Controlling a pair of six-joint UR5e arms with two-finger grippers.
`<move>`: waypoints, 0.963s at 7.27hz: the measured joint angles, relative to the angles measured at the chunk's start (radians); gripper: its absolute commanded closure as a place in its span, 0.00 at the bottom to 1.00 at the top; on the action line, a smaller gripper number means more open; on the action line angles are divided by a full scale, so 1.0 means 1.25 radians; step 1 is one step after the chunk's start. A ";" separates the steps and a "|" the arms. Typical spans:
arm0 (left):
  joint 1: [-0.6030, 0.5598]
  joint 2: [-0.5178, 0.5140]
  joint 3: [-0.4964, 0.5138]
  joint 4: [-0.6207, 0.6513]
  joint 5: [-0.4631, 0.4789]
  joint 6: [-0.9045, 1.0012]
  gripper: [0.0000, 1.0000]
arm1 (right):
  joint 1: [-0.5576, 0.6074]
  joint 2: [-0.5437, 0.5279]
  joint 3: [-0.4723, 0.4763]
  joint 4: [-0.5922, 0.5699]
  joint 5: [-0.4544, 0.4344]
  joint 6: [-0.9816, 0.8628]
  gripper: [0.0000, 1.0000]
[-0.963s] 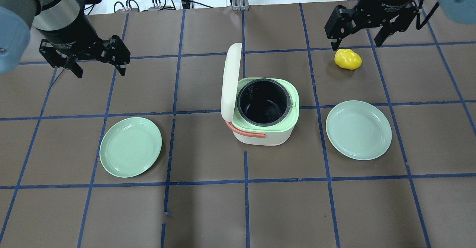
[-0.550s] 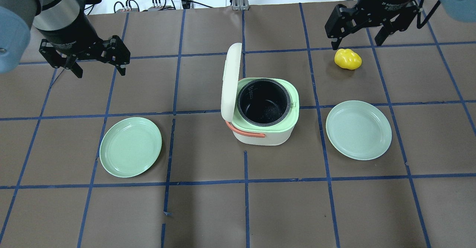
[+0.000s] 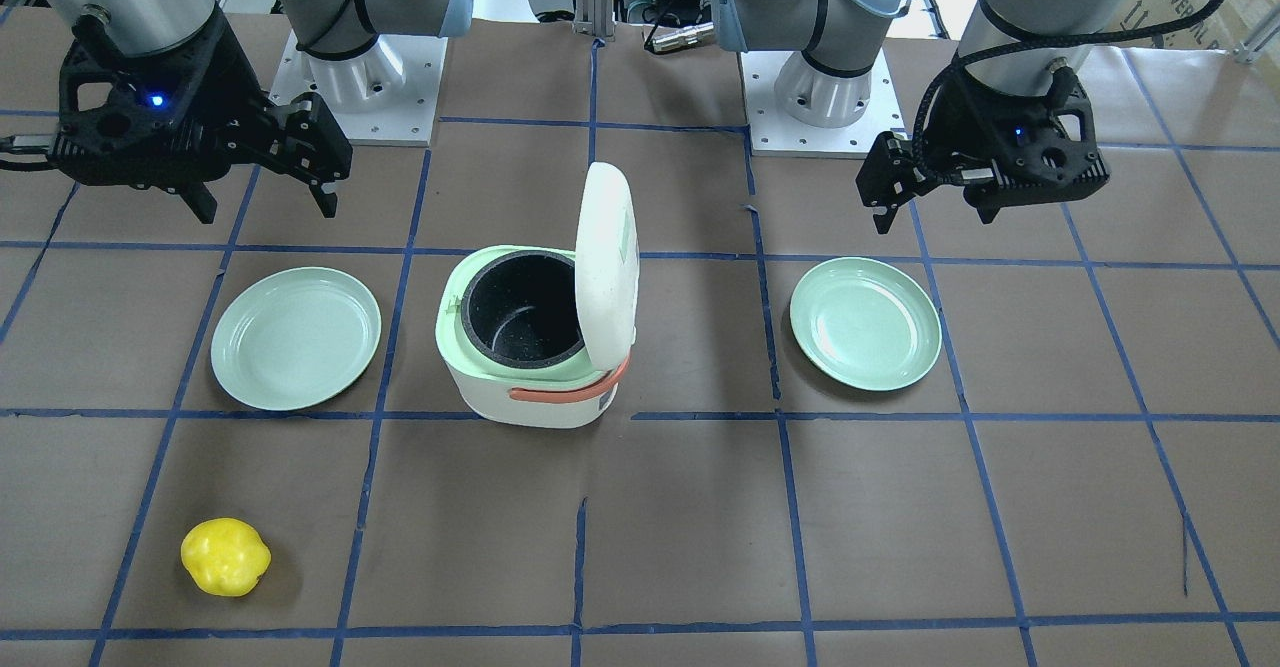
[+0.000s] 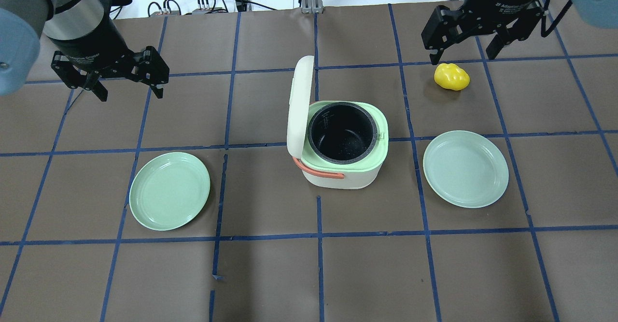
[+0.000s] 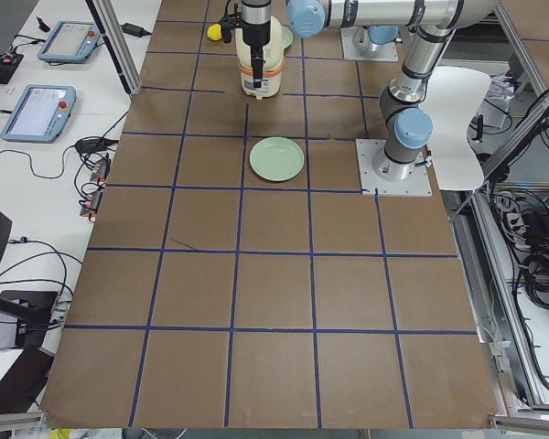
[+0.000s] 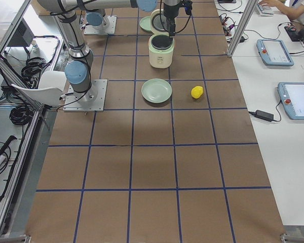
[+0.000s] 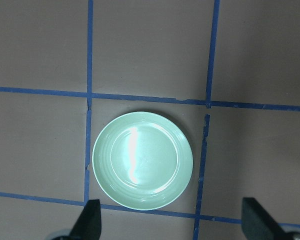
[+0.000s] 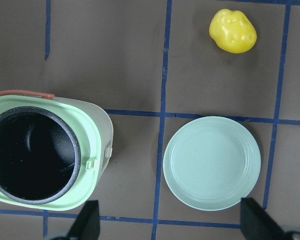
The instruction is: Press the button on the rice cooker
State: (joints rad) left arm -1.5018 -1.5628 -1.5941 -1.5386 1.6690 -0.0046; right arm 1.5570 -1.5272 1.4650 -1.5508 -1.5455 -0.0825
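Two green plates [image 4: 169,191] [image 4: 465,168], one rice cooker [image 4: 338,179], one lumpy yellow item [image 4: 451,77].

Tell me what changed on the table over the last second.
Nothing clearly changed. The right claw may have crept a trace toward the far edge; it and the left claw hang open and empty. The rice cooker with its lid up, the left plate, the right plate and the yellow toy lie as before.

Lid-up rice cooker [image 3: 500,392] sits mid-table; left tool [image 3: 935,212] and right tool [image 3: 262,205] hover, jaws spread.
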 measured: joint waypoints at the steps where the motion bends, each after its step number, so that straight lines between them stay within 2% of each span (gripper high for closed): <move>1: 0.000 0.000 0.000 0.000 0.000 0.000 0.00 | 0.000 0.000 0.000 0.000 0.003 0.001 0.00; 7: 0.000 0.000 0.000 0.000 0.000 0.000 0.00 | 0.001 0.004 -0.002 0.017 0.029 0.083 0.01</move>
State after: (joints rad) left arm -1.5018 -1.5630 -1.5938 -1.5386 1.6690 -0.0046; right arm 1.5581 -1.5225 1.4627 -1.5293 -1.5095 0.0217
